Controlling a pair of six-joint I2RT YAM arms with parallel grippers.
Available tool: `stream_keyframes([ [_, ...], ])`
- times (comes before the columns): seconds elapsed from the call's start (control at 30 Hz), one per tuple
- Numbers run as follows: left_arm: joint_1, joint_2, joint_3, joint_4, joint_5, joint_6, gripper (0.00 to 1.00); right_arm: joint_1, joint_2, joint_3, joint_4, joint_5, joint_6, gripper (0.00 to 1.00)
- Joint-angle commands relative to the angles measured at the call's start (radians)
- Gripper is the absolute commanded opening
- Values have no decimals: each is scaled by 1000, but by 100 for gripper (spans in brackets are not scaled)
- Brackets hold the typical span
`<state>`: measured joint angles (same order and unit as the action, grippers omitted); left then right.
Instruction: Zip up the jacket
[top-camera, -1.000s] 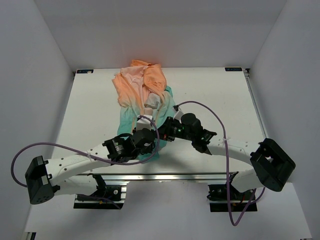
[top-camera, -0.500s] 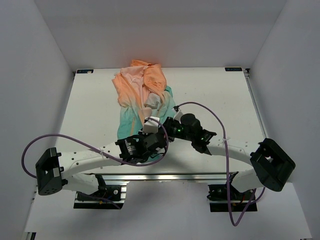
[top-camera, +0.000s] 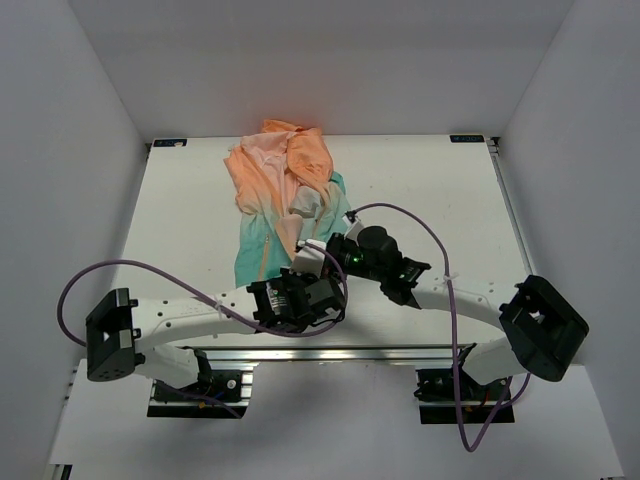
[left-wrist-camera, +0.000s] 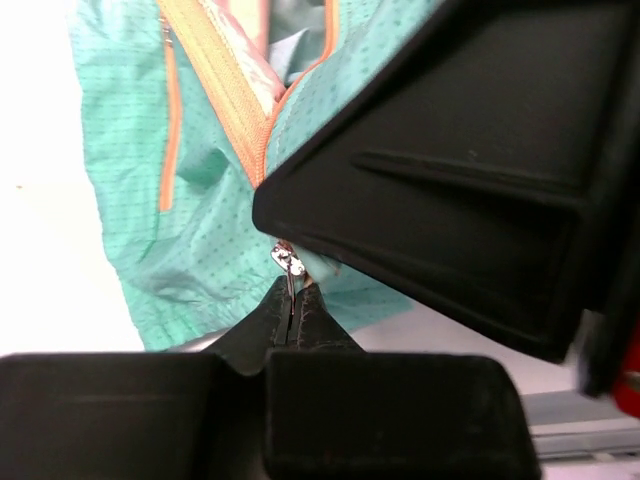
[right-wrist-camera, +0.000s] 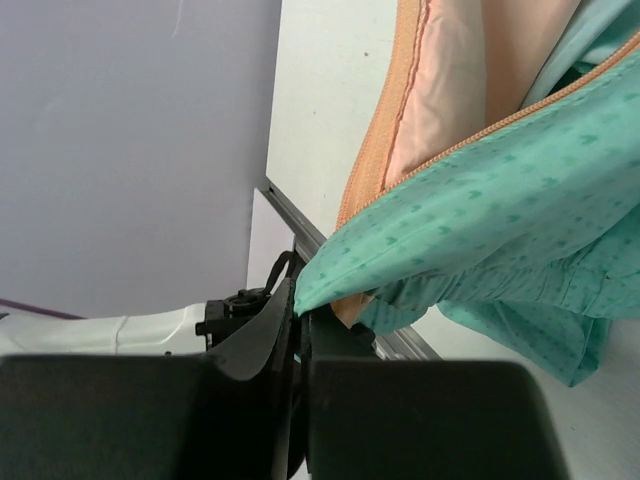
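My left end effector is pressed together on the small metal zipper pull at the teal hem of the jacket. My right end effector pinches the teal hem edge. The jacket lies crumpled on the tabletop, its orange end far from my bases.

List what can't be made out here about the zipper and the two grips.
Left wrist: a large black housing covers much of the thin orange-to-teal jacket. It hides whether the slider above the small silver zipper pull, pinched by the left gripper, joins both tracks.
Right wrist: the pull is out of frame, and the right gripper hides how much teal hem it pinches.
Top external: both arms cover the hem and zipper base.
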<state>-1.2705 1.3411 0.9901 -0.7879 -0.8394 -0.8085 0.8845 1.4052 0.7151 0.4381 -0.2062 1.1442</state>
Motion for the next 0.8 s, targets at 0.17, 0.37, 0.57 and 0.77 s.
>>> stream_keyframes([
  [0.17, -98, 64, 104, -163, -35, -175, 0, 27, 20, 110, -1, 227, 6, 0],
  [0.37, -154, 112, 111, -224, -15, -218, 0, 28, 23, 138, -35, 290, -14, 0],
  [0.57, -222, 113, 108, -163, -9, -195, 0, 28, 21, 152, -67, 329, -41, 0],
  [0.77, -228, 69, 53, -73, 20, -176, 0, 25, 2, 144, -64, 295, -80, 0],
])
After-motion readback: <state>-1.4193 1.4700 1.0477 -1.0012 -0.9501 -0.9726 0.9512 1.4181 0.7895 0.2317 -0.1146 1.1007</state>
